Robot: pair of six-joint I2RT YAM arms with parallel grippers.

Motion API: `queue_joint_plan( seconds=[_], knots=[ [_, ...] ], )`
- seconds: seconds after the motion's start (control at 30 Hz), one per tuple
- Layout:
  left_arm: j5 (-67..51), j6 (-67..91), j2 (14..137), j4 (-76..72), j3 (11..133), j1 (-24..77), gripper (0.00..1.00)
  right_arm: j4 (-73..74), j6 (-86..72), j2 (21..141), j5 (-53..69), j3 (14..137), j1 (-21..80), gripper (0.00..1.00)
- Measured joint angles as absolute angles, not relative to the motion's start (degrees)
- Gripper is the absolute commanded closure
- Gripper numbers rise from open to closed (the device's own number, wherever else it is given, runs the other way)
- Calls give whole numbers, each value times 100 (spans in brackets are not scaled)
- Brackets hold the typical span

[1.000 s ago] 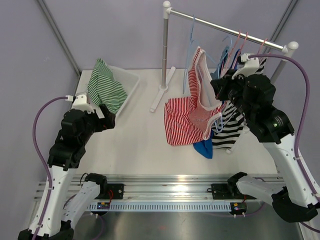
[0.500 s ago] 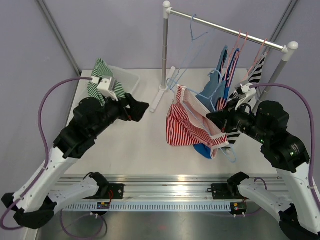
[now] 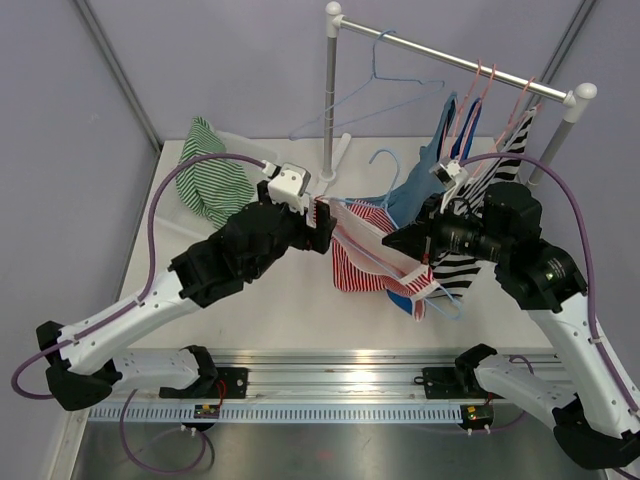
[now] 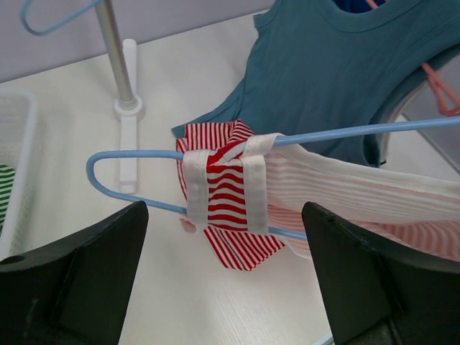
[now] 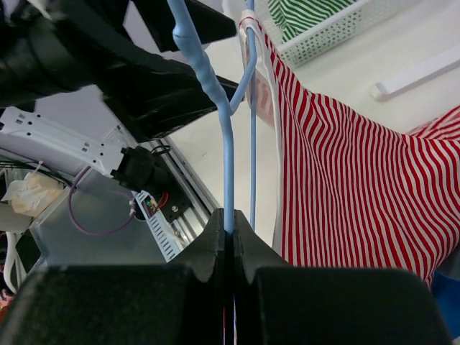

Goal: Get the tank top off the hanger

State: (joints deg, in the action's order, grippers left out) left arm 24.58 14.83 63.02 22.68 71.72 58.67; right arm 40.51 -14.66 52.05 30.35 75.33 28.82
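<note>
holding the blue hanger (image 5: 227,165) over the surface (image 4: 187,86), the right pincer (image 5: 230,226) is clamped on its wire. the striped tank top (image 4: 224,188) hangs from it, one strap bunched at its left end. the left pincer (image 4: 224,212) gapes wide, empty, facing that strap; next it should likely pinch it and pull leftward.

Tool (image 4: 224,213) spread wide; tank top (image 4: 227,192) straps wrapped rnd blue hanger (image 4: 128,154).

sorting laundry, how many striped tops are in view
3: green top in the basket, red top on the blue hanger, black-and-white top hanging from the rail. More may be hidden.
</note>
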Motion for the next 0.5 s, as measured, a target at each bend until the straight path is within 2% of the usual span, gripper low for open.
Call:
queue_joint_plan(
  seconds=[0.03,0.1,0.13,0.23,0.33,0.37,0.5],
  knots=[
    [2558,1446,6366,2274,7175,5867,26,3972,-1485,5216,3131,7533,2880,100],
    [2746,1382,6482,2320,7175,5872,38,3833,-1525,5231,3269,7542,2880,100],
    [2849,1354,6539,2355,7175,5872,55,3795,-1531,5245,3293,7557,2880,100],
    [3092,1326,6602,2432,7177,5872,82,3701,-1546,5321,3398,7609,2880,100],
    [3326,1313,6569,2473,7185,5896,87,3621,-1544,5413,3417,7609,2882,100],
    [3411,1317,6543,2502,7190,5896,98,3575,-1540,5459,3417,7612,2882,100],
    [3953,1396,6396,2917,7260,5791,100,3424,-1498,5730,3496,7616,2882,100]
  ],
)
